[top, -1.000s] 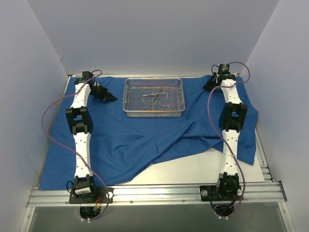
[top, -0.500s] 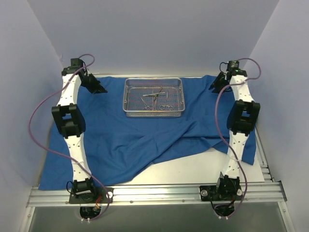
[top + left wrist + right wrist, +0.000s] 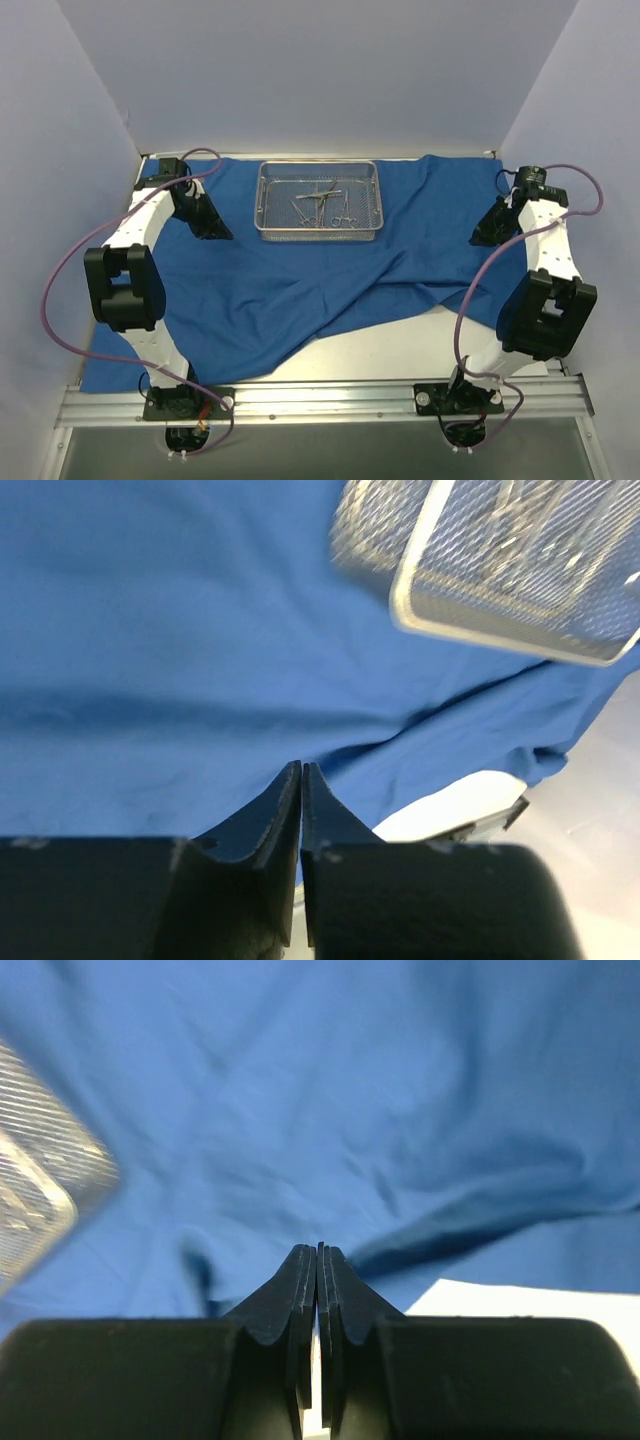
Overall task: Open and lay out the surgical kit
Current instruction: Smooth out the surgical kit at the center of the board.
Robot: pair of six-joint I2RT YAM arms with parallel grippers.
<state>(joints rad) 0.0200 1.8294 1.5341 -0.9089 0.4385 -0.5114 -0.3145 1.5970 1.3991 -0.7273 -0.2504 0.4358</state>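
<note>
The royal-blue cloth wrap [image 3: 280, 290] lies spread over the table, with creases and a fold running toward its near right. On its far middle stands the silver wire-mesh tray [image 3: 268, 200], with several thin steel ring-handled instruments [image 3: 320, 203] lying inside. My left gripper [image 3: 215, 228] hovers over the cloth left of the tray, shut and empty. My right gripper [image 3: 480, 233] hovers over the cloth's right part, also shut and empty. In the left wrist view the left gripper [image 3: 301, 767] points at the cloth [image 3: 200, 630], with the tray [image 3: 500, 620] at upper right. The right wrist view shows the right gripper [image 3: 318, 1249], the cloth [image 3: 330, 1090] and the tray [image 3: 40, 1190], blurred at left.
Bare white table [image 3: 430, 345] shows at the near right, where the cloth's edge runs diagonally. Grey walls enclose the table on the left, right and back. A metal rail [image 3: 320, 400] with both arm bases runs along the near edge. Both elbows stick out toward the side walls.
Both arms have drawn back from the cloth's far corners. Their elbows have folded outward, and each gripper has come nearer and lower over the cloth. The tray and instruments have not moved.
</note>
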